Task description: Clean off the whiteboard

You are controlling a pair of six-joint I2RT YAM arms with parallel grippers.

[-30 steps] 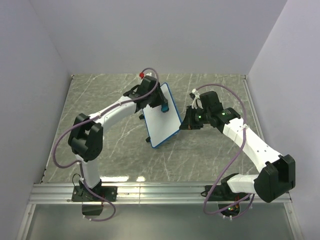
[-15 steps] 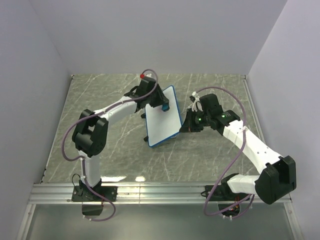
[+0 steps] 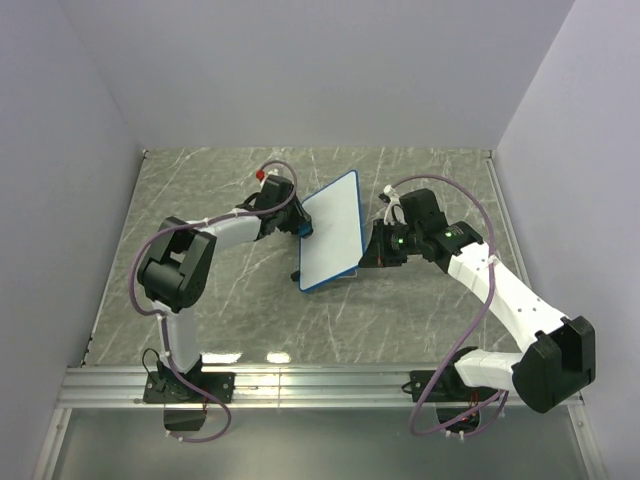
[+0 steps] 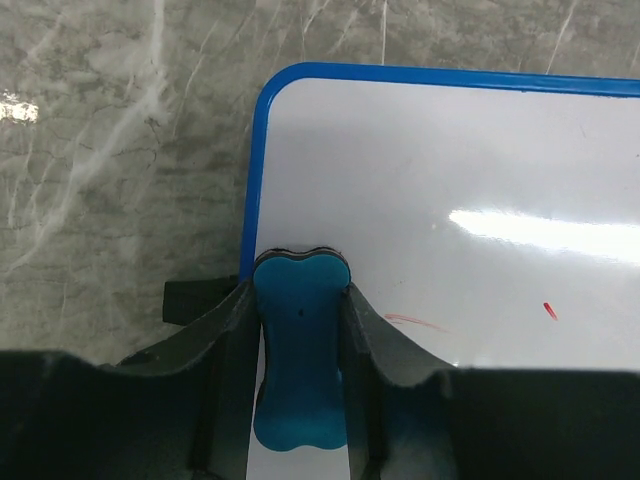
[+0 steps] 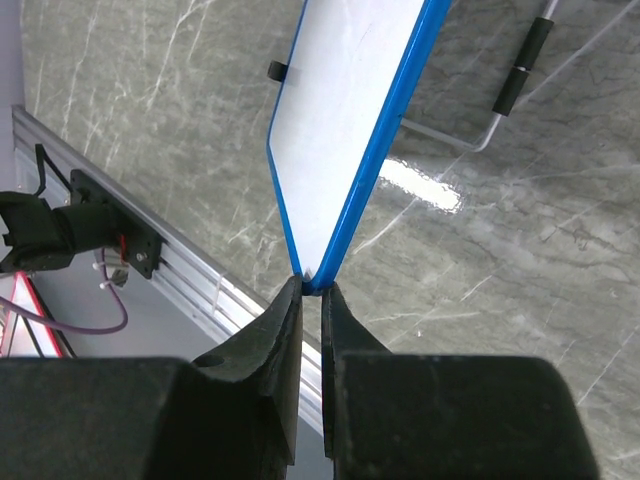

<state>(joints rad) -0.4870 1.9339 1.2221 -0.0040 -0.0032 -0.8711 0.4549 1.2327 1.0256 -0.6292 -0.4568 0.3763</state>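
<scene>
The whiteboard [image 3: 332, 231], white with a blue frame, stands tilted on the marble table. My right gripper [image 3: 370, 255] is shut on its right edge near a corner; the right wrist view shows the blue frame [image 5: 375, 150] pinched between the fingers. My left gripper [image 3: 298, 226] is shut on the blue eraser [image 4: 300, 355] and presses it against the board's left edge. In the left wrist view the whiteboard [image 4: 450, 190] is mostly clean, with a faint red streak [image 4: 415, 321] and a small red dot [image 4: 549, 311].
A wire stand with black feet [image 5: 520, 70] shows behind the board in the right wrist view. Grey walls enclose the table on three sides. An aluminium rail [image 3: 320, 385] runs along the near edge by the arm bases.
My left gripper with the eraser has slid left and down across the board to its left edge. The board has tilted slightly; my right gripper has kept its hold.
</scene>
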